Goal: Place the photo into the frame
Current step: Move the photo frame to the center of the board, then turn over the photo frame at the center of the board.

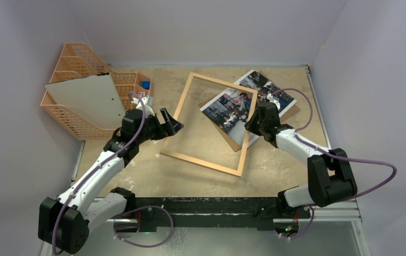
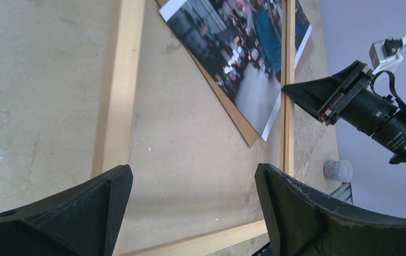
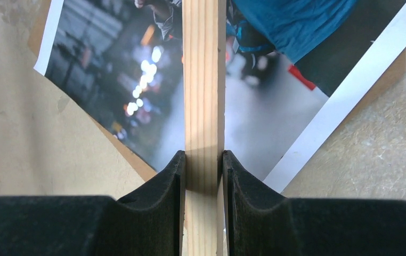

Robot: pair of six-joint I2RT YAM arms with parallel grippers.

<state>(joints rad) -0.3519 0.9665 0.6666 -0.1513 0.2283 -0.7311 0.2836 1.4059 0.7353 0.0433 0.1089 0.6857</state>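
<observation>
The right fingers pinch the right rail of the frame, likely to shift it over the photo, which lies at centre right of the desk, crossed by that rail. The left fingers hang spread by the left rail.

Blurred photo partly hidden behind frame.

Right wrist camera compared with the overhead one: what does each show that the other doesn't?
Only the right wrist view shows the right gripper close up, its fingers pressed on both sides of a rail of the frame. Only the top view shows the whole frame, the left gripper open at its left side, the orange organizer and the pale sheet resting against it. Both show that rail crossing over the photo.
</observation>
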